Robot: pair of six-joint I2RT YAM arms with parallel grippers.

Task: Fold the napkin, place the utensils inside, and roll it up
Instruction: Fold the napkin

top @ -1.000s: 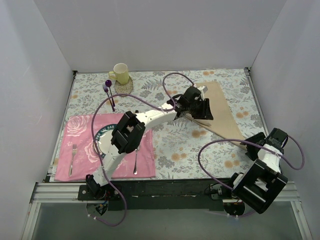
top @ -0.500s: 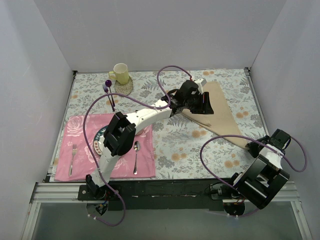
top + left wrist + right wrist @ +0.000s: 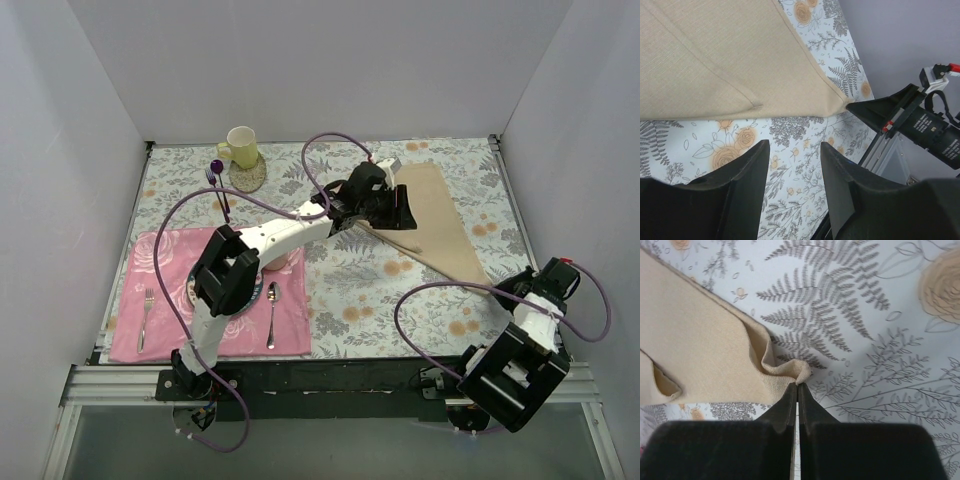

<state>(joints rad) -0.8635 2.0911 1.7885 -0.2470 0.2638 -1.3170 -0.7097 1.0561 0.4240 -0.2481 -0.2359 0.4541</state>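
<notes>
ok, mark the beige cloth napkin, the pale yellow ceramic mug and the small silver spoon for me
beige cloth napkin (image 3: 445,225), top external view, flat middle of the cloth.
pale yellow ceramic mug (image 3: 242,147), top external view, mug body.
small silver spoon (image 3: 272,318), top external view, mid handle.

Not a single word, number or brand can be read with certainty. The plate has a dark band along its rim that may carry pale lettering. An arm covers most of it, and the sliver that shows in the top view is too small to make out. In the left wrist view, a black housing behind the right gripper bears a label with several lines of small white print. The print is too fine and blurred to read.
</notes>
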